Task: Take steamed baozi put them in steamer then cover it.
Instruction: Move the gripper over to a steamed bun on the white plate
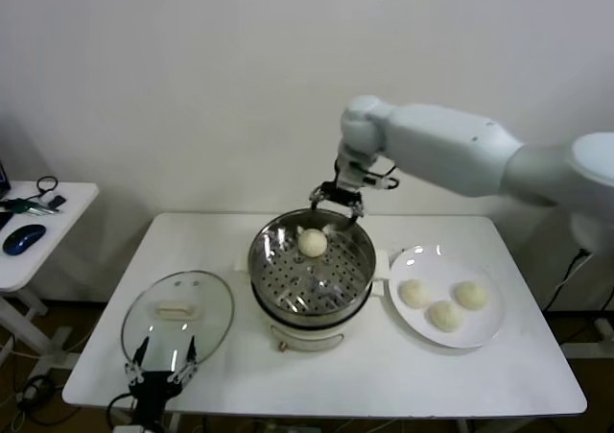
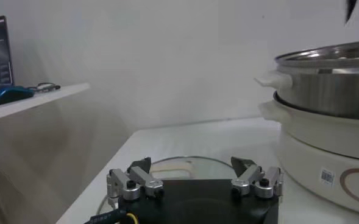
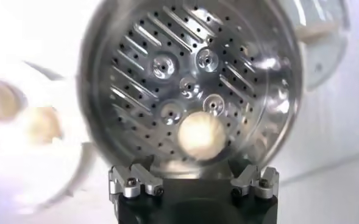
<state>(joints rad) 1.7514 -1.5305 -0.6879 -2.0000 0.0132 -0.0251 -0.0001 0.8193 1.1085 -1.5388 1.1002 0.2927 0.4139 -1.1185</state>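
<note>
While hanging over the steamer's (image 1: 312, 270) far rim, right gripper (image 1: 336, 204) with fingers spread and nothing between them. One bun (image 1: 313, 242) on the perforated tray directly below and slightly nearer than the fingertips, apart from them, toward the far side of the pot. From the right wrist, same bun (image 3: 200, 136) lying just beyond the open fingers (image 3: 135, 181), on the tray holes, off-centre. Three more buns (image 1: 443, 304) grouped on the plate (image 1: 484, 334), just right of the steamer, well apart from that gripper. Lid (image 1: 178, 317) flat on the table (image 1: 384, 375), left of the steamer, handle up. Left gripper (image 1: 161, 368) low at the table's near left edge, over the lid's near rim, fingers wide and holding nothing; from its wrist, lid (image 2: 188, 167) visible between and just past the fingertips (image 2: 139, 165), steamer wall (image 2: 334, 91) rising off to one side. Small side table (image 1: 29, 251) farther left, with a mouse (image 1: 23, 238) and cables on it.
</note>
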